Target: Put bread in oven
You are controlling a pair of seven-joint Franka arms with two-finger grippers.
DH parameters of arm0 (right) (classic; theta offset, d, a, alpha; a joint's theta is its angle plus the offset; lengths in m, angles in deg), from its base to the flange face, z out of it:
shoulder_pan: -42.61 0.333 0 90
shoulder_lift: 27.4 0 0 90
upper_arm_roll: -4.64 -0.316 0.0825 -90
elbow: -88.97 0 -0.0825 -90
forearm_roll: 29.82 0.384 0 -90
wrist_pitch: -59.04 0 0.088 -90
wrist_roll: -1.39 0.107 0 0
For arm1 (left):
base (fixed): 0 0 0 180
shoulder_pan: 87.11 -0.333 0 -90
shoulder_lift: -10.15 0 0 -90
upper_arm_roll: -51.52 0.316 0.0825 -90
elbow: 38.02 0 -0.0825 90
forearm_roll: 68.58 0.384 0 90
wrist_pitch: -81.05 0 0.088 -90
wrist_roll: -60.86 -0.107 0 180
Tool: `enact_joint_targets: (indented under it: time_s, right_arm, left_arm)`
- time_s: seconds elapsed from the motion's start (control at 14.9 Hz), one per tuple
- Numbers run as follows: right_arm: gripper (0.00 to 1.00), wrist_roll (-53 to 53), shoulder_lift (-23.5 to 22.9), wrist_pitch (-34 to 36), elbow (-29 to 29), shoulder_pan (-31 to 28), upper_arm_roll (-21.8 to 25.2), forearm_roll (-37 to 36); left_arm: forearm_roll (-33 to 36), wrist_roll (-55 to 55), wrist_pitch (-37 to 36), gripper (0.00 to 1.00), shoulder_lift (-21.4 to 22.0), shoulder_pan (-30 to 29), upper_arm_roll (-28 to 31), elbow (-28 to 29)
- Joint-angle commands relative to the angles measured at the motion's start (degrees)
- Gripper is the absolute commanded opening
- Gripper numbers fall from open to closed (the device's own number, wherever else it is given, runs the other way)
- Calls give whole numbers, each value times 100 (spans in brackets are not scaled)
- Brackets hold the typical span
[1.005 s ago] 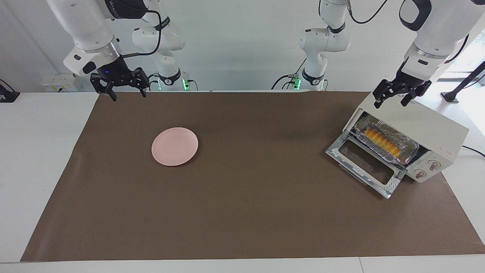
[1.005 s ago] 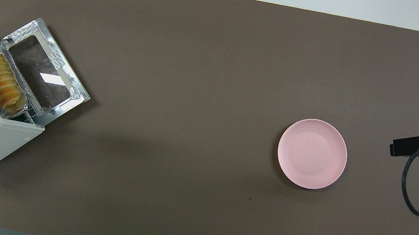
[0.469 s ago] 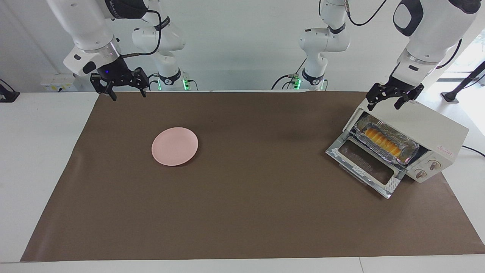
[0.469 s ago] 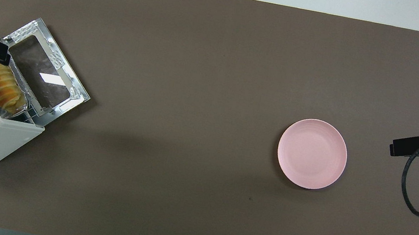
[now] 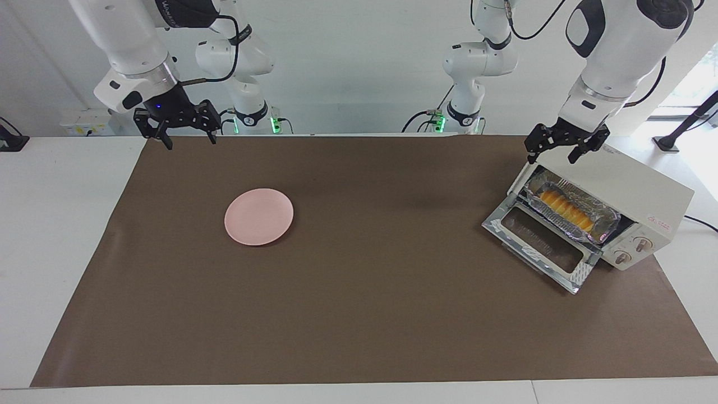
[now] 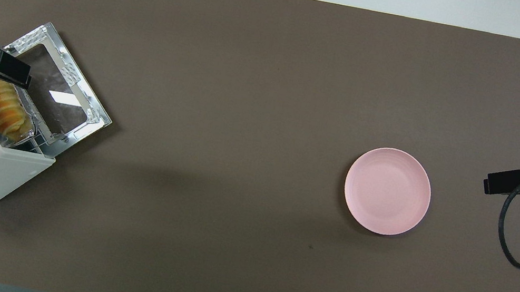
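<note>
the bread (image 5: 565,208) lies on a crinkled foil tray (image 5: 603,221) inside the oven (image 5: 634,193), whose glass door (image 5: 541,245) hangs open, at the left arm's end of the table. just above the oven's top front corner hangs the left gripper (image 5: 557,152), jaws wide apart and empty, the bread below it and untouched. at the right arm's end the right gripper (image 5: 187,137) waits, open and empty, over the brown mat's (image 5: 359,314) edge, well apart from a pink plate (image 5: 258,216).
</note>
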Motion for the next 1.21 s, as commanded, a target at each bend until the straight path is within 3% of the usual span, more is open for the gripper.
enact_joint_targets:
  time_s: [0.0, 0.47, 1.14]
  right_arm:
    - [100, -28, 67, 35, -64, -76, -50, -44]
    - [100, -28, 67, 35, -64, -76, -50, -44]
    - [100, -28, 67, 35, -64, -76, -50, -44]
  left_arm:
    - [-87, -57, -121, 100, 14, -140, -55, -8]
    - [-166, 584, -60, 100, 5, -114, -64, -17]
    - [-157, 479, 28, 100, -4, -149, -64, -43]
